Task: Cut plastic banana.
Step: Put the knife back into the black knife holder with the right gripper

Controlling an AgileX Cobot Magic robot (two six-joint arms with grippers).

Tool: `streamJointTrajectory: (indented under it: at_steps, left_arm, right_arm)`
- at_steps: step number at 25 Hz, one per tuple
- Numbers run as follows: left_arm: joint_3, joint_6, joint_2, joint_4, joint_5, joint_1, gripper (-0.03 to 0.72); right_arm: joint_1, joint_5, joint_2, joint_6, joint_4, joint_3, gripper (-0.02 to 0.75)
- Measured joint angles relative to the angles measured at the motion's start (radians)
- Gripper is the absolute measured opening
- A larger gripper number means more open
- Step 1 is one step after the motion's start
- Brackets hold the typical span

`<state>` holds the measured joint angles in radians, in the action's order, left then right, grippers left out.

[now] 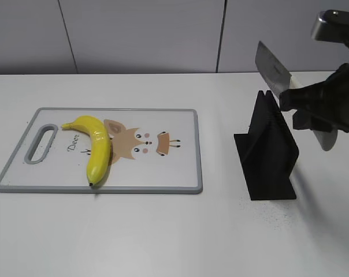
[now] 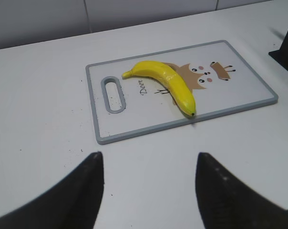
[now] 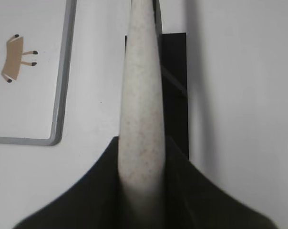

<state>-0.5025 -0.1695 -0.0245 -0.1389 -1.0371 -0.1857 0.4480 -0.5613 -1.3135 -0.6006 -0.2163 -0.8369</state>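
The right gripper (image 1: 313,107) clenches the pale-handled steel knife (image 1: 274,70) above the black slotted knife stand (image 1: 267,150), near the tabletop's right edge. The glossy yellow plastic banana (image 1: 96,147) lies on the grey-rimmed white cutting board (image 1: 180,173) towards its handle end. The left gripper (image 2: 149,191) hangs open. Next, probably: lower the blade into the stand and let go.

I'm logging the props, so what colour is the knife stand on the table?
The knife stand is plain matte black, clearest in the exterior view.

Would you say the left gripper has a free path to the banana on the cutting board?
Probably yes: the left gripper is open, with bare table between it and the banana on the board.
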Motion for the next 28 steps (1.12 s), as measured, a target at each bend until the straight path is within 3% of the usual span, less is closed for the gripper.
streamJointTrajectory:
  at_steps: [26,28]
  left_arm:
    - [0.0,0.0,0.0,0.0,0.0,0.0,0.585]
    - [0.0,0.0,0.0,0.0,0.0,0.0,0.585]
  right_arm:
    - [0.0,-0.013,-0.126,-0.001,0.014,0.0,0.184]
    - [0.0,-0.014,-0.126,-0.001,0.014,0.0,0.225]
